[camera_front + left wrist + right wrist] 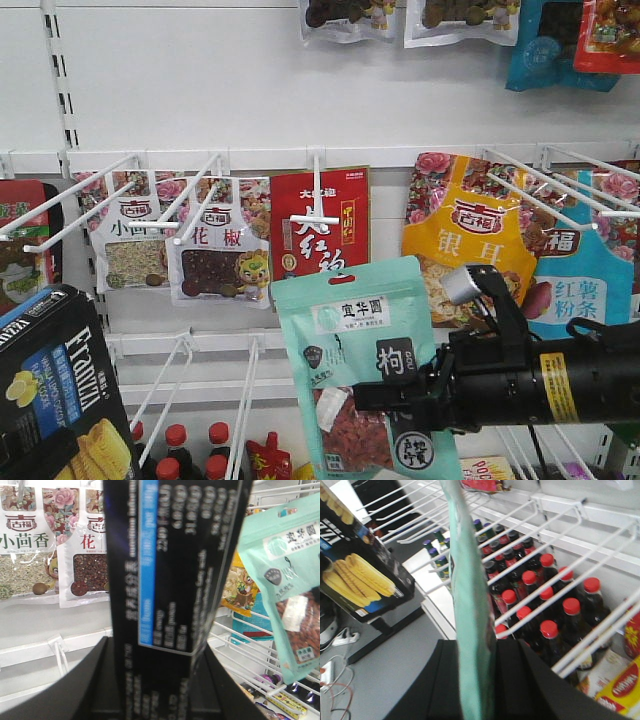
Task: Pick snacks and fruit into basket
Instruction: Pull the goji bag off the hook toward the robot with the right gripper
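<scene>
Front view, we see mint-green pouch (365,370) mid-air before the peg rack (250,158), right gripper (398,395) clamped on its right edge, Franzzi box (60,390) low left, left wrist, we see left gripper (155,677) squeezed tight on the box, right wrist, pouch edge-on between closed jaws, red-capped bottles (547,630) beyond.

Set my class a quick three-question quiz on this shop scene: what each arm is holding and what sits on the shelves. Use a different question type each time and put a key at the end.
1. True or false: the left pincer is shut on the Franzzi box.
2. What is the right pincer holding? A) the mint-green pouch B) a banana C) a tin can
3. Fill in: the bottles along the bottom of the front view have ___ caps.

Key: 1 true; 2 A; 3 red.
</scene>
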